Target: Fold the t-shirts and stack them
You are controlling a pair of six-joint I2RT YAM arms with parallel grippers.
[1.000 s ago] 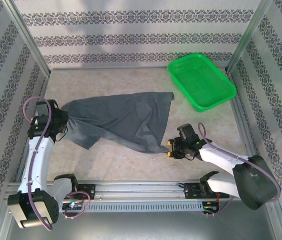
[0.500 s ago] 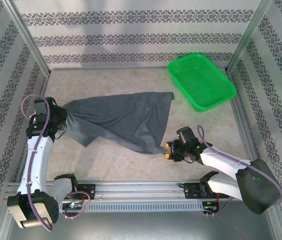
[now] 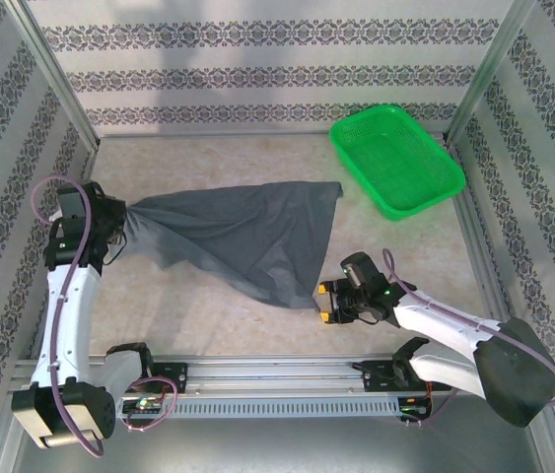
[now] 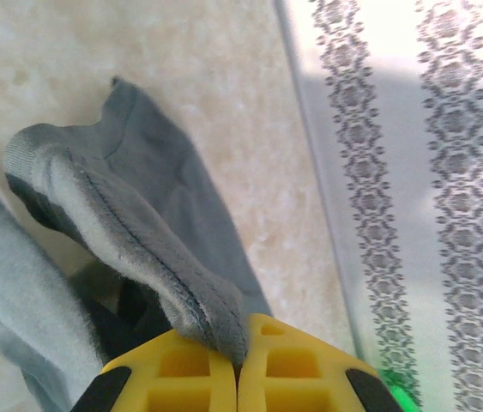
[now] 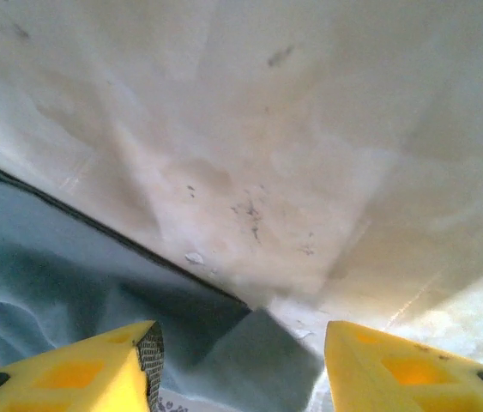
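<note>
left end effector [image 4: 237, 365]: pinched tight on the t-shirt [image 3: 247, 236], at the left edge of the table [image 3: 208, 325]
right end effector [image 5: 239, 360]: jaws spread, shirt corner loose between them

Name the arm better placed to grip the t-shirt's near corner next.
Right. The right pincer stands open with that corner of the t-shirt lying between its fingers, while the left pincer is shut on the shirt's other end.

t-shirt [image 4: 138, 232] cut off at left edge, hem tip hidden inside left tool [image 4: 238, 343]
</note>
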